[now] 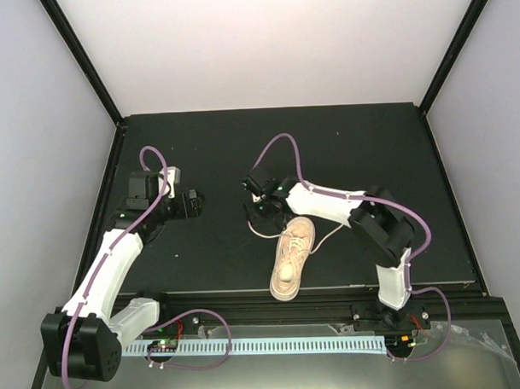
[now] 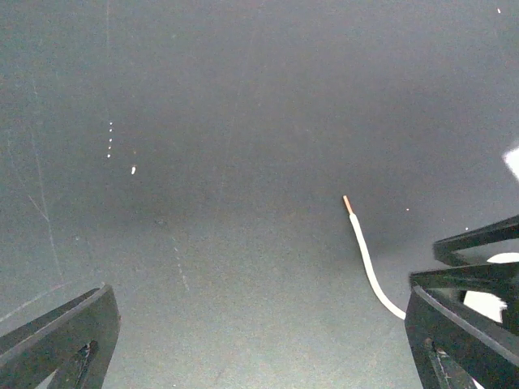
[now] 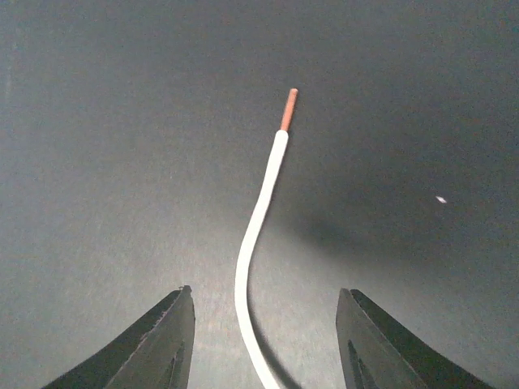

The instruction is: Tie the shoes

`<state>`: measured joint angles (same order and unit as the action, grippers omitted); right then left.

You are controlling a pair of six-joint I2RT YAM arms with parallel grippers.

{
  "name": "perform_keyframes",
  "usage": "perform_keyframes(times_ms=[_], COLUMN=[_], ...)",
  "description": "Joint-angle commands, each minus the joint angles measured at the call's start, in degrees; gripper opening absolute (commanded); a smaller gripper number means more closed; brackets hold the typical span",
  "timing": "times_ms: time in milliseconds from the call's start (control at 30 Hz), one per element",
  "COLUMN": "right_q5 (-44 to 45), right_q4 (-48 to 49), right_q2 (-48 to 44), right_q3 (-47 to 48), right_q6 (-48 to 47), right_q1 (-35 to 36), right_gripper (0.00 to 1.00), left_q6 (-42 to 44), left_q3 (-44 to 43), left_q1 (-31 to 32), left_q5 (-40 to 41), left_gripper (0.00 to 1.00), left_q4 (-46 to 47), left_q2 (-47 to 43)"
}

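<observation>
The pale beige-pink sneaker [image 1: 292, 257] lies on the black mat, toe toward the near edge, cream laces loose. One lace [image 1: 260, 234] runs left from it, another [image 1: 330, 237] right. My right gripper [image 1: 259, 213] is open just left of the shoe's heel end. In the right wrist view the white lace [image 3: 255, 259] with its orange tip [image 3: 289, 109] lies on the mat between the open fingers [image 3: 166, 340], untouched. My left gripper [image 1: 192, 204] is open and empty further left. Its wrist view shows the same lace end [image 2: 365, 255] ahead at the right, near its right finger [image 2: 458, 340].
The black mat [image 1: 199, 154] covers the table. Grey enclosure walls with black frame posts stand at the left, right and back. A cable rail [image 1: 274, 343] runs along the near edge by the arm bases. Purple cables loop over both arms.
</observation>
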<state>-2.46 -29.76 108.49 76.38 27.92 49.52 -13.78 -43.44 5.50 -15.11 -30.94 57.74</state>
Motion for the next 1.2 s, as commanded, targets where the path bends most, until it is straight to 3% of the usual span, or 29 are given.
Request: perform_keyframes(times_ms=[0,300,733,900,1100,1167], right_q5=[3.48,10.40,10.81,11.96,9.48,9.51], right_q4=[-2.70,-7.05,-7.75,-8.47,-6.84,-6.15], right_q2=[5.11,13.38,18.94,20.29,19.46,17.33], right_q3=[5.73,13.83,17.60,18.47,18.37,17.96], right_q6=[-0.77,1.00,0.61,0.28,2.48,2.86], right_q1=[1.46,2.41,2.64,3.29,3.39,3.38], right_gripper=[0.51,0.45,0.37,0.28,0.02,0.02], left_q6=[1.61,1.39,1.48,1.48,1.48,1.55], left_q3=[-0.33,-0.06,-0.39,-0.37,-0.28,-0.18], left_q1=[-0.97,-1.64,-2.08,-2.13,-2.17,-2.18], left_q5=[-1.95,-3.52,-4.25,-4.60,-4.85,-5.02], left_gripper=[0.99,0.99,0.99,0.99,0.99,0.99], left_q4=[-0.26,0.16,0.08,0.19,0.26,0.33], left_q2=[-0.73,-0.38,0.40,0.55,1.05,1.15])
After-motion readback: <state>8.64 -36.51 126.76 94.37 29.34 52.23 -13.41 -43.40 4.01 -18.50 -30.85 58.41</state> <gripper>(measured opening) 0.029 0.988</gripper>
